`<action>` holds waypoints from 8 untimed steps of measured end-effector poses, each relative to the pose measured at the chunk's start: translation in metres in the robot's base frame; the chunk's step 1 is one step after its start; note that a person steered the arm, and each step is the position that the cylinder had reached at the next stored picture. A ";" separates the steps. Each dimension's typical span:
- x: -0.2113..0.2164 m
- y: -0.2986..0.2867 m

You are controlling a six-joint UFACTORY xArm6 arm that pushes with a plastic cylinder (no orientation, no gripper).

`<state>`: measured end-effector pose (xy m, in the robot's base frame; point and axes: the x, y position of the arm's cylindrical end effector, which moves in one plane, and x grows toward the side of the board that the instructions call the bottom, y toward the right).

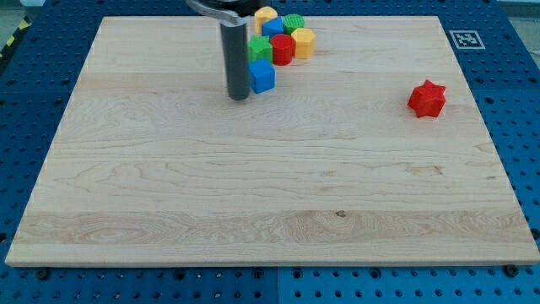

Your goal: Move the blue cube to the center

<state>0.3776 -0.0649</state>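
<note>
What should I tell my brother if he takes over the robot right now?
My tip is down on the wooden board, just left of the blue cube, touching or nearly so.
The blue cube sits near the view's top, at the lower left edge of a cluster of coloured blocks.
A red star block lies alone at the right.
Done: nothing visible yet.
Left: push the blue cube down to the board's center.

The scene is being viewed by a single camera, set high beyond the bottom edge of the wooden board [270, 211] and being angled downward toward the frame's top. Nearly the whole board is being taken in at moderate range, its far edge appearing narrower. Blue perforated table [515, 101] is being shown around it, and a printed marker [467, 39] at upper right.
</note>
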 end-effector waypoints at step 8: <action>-0.005 0.003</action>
